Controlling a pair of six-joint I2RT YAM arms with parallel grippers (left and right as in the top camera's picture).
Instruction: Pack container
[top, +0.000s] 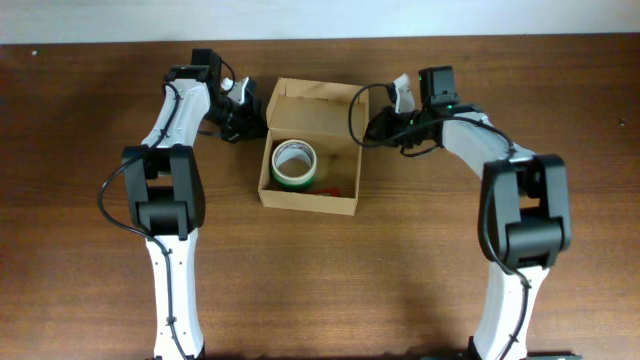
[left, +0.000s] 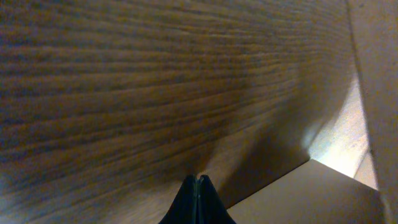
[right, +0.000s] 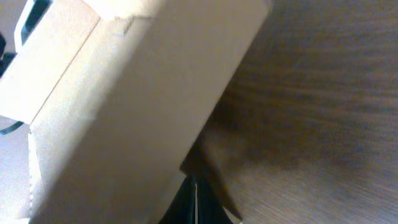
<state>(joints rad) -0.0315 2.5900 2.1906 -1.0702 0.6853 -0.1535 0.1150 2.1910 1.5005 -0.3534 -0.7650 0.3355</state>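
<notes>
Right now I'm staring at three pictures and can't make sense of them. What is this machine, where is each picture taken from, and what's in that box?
The top picture looks straight down on a wooden table with two white-and-black robot arms. Each ends in a two-finger pincer: the left pincer and the right pincer sit either side of an open cardboard box.

Inside lies a tape roll with a green edge, plus something small and red I can't identify.

The other two pictures come from cameras on the wrists. Each shows its own dark fingers pressed together, holding nothing: the left over bare wood, the right close beside the box wall.
</notes>
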